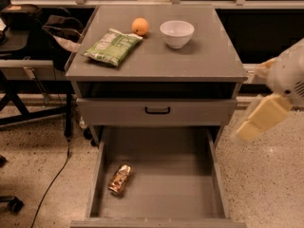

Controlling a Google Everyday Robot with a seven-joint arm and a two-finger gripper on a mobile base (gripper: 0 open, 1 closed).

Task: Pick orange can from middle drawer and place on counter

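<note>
One small, dented, shiny golden-metal orange can lies on its side on the floor of the wide, deep grey middle drawer, which is pulled fully open. The can sits in the front-left part, near the left wall but not touching it. Its long axis runs approx. front-to-back, slightly skewed: the far end points back and a bit right, the near end front and a bit left. Which end is the top: can't tell. Nothing else is in the drawer.

The flat matte grey counter on top of the cabinet holds 3 items:
- 1 green-and-white crinkly plastic chip bag, lying flat at left, w/ its long axis diagonal.
- 1 round matte orange fruit, just behind the bag's far corner.
- 1 small white ceramic bowl, upright, right of the fruit and apart from it.

Below the counter is 1 closed grey drawer front w/ 1 black handle at its centre.

The cream-coloured gripper on the white arm hangs at the far right, outside the cabinet, beside the right edge approx. level w/ the closed drawer front. It is well apart from the can and touches nothing. It is open.

One dark cable trails over the speckled floor at left.
</note>
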